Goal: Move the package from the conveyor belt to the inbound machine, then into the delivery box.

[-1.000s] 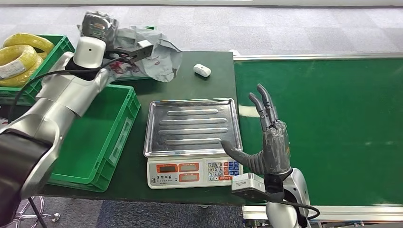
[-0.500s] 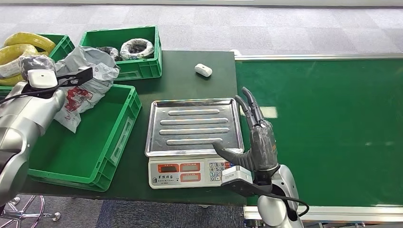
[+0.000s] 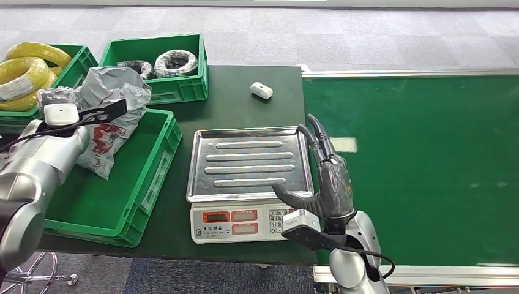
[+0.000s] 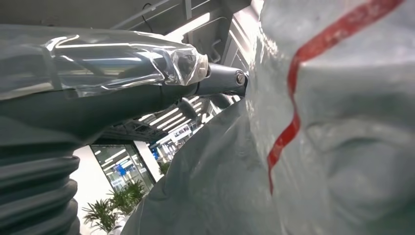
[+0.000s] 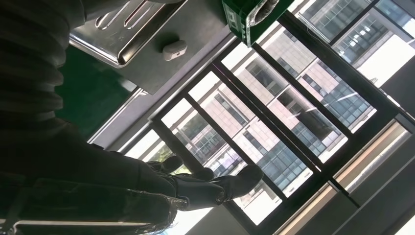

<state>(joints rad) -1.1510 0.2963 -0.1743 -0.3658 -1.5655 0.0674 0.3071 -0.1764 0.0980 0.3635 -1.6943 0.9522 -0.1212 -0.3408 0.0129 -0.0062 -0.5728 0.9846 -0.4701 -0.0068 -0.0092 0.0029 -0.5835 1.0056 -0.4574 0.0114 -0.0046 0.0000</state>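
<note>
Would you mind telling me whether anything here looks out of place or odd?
Nothing looks spilled or damaged. The grey package is crumpled and rests in the green delivery box, the left hand open against it. The scale tray is bare, and the right hand hovers beside it, holding nothing.

Close view of left hand [image 4: 147, 83]: grey ribbed cover at one edge, thick grey thumb wrapped in clear shiny film, tip pressed against grey plastic package [image 4: 333, 147]. Package crumpled, marked with a curving red stripe [image 4: 288, 132], taking up most of the frame. Darker fingers [image 4: 188, 107] partly visible behind the thumb, against the package. Background: ceiling lights [image 4: 161, 120], glass front, potted plants [image 4: 105, 213]
</note>
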